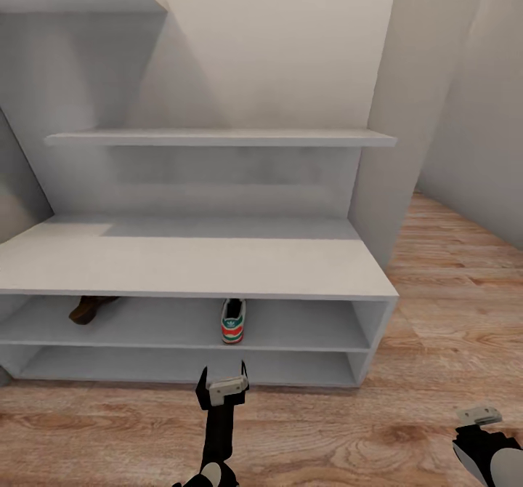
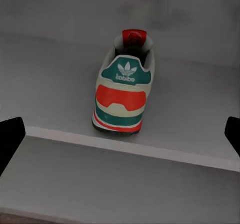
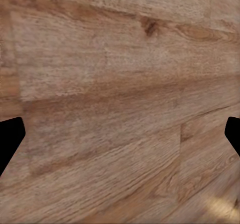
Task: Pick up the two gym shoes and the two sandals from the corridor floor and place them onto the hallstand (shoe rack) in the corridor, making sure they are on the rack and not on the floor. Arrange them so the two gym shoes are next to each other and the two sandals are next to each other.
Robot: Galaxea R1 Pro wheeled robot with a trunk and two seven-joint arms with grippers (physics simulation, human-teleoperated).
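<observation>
One gym shoe (image 1: 233, 321) stands on the upper open shelf of the hallstand (image 1: 189, 258), heel outward; the left wrist view shows its teal and red heel (image 2: 122, 91) close up. A brown sandal (image 1: 88, 308) lies on the same shelf, far to the left and half in shadow. My left gripper (image 1: 223, 375) hangs open just in front of the rack, below the gym shoe and apart from it, its dark fingertips (image 2: 10, 140) spread wide with nothing between them. Low at the right, my right gripper (image 1: 477, 415) is open over the bare corridor floor (image 3: 120, 108).
The hallstand has a broad flat top, a lower open shelf (image 1: 181, 365) and a wall shelf (image 1: 218, 137) above. A pale wall panel (image 1: 407, 145) closes its right side. Wood floor (image 1: 450, 312) stretches to the right and front of the rack.
</observation>
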